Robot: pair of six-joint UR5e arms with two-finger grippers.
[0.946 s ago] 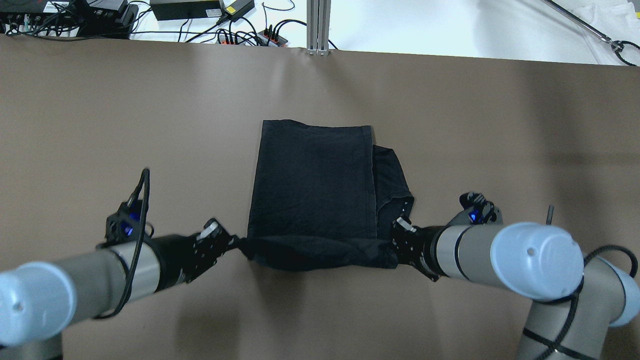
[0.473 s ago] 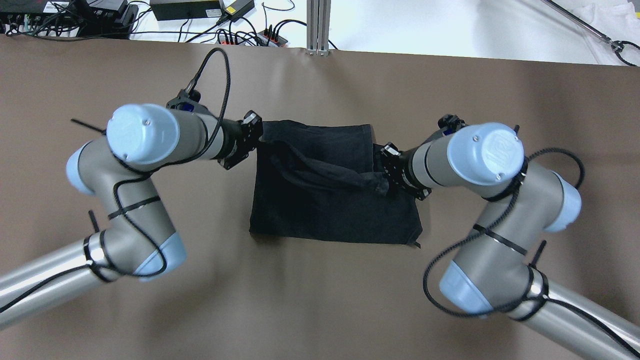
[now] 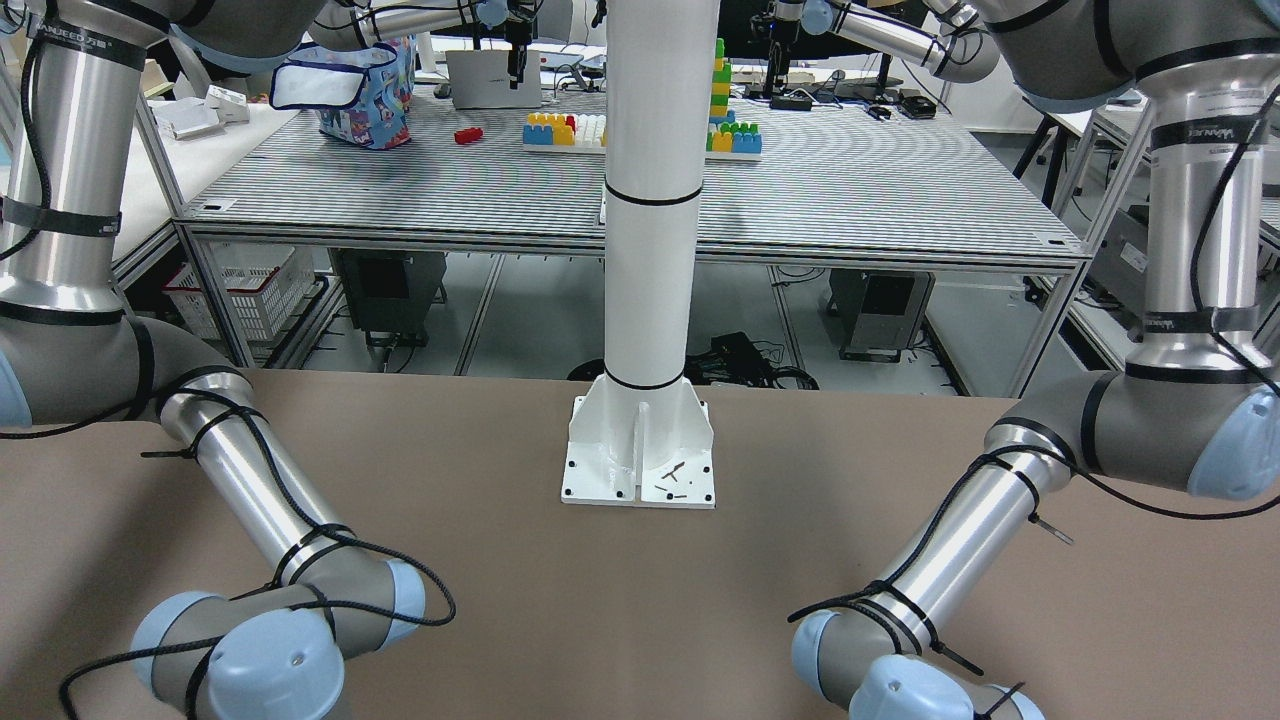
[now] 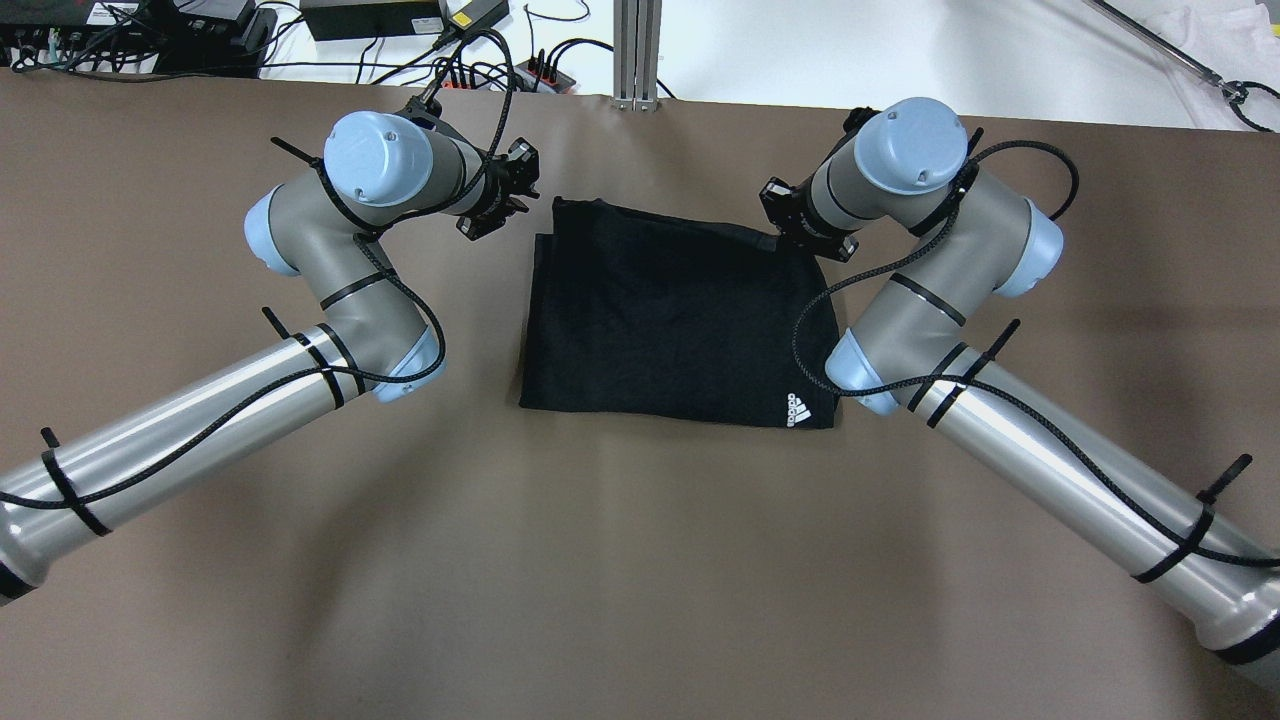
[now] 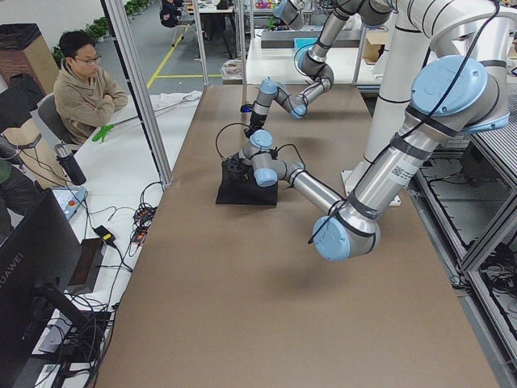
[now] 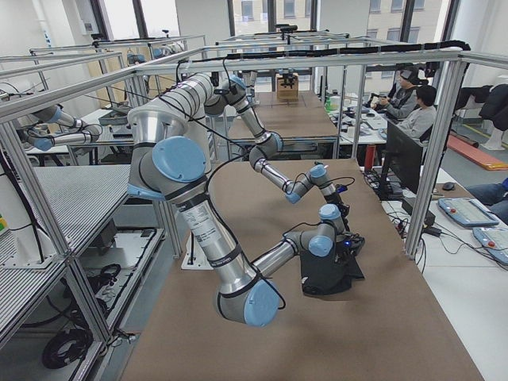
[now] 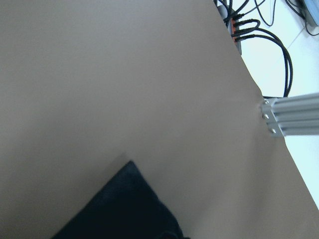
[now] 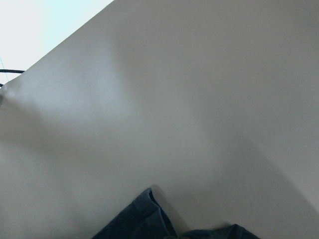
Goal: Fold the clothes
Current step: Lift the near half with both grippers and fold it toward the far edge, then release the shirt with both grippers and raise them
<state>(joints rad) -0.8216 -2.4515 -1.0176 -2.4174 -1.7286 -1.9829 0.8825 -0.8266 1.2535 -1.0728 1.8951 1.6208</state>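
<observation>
The clothes [image 4: 670, 320] are near the middle of the desk [image 4: 640, 560], with the far edge lifted off it. They are one dark, matte, roughly rectangular piece with a small white logo [image 4: 798, 411] at the near right corner. A second edge shows along the left side, so the piece looks to be in more than one layer. The left end effector [image 4: 512, 192] sits just beside the far left corner, and the right end effector [image 4: 778, 222] is at the far right corner, holding it up. In the overhead view the fingers are too dark and small to read. Each wrist view shows only a corner of cloth at the bottom of the picture, with no fingers, but both grippers are nearly closed; I cannot tell whether the left one is pinching fabric. The piece is likely light and thoroughly limp: it will sag between two holds and drape rather than keep a shape. The layers may slide apart if only the top one is caught. It is not fragile, and the matte weave should give decent grip. The sensible holds are two corners of one edge, pinched through all layers at once and low against the desk. Both arms should move together so that the edge is taut and the fold lands square.
</observation>
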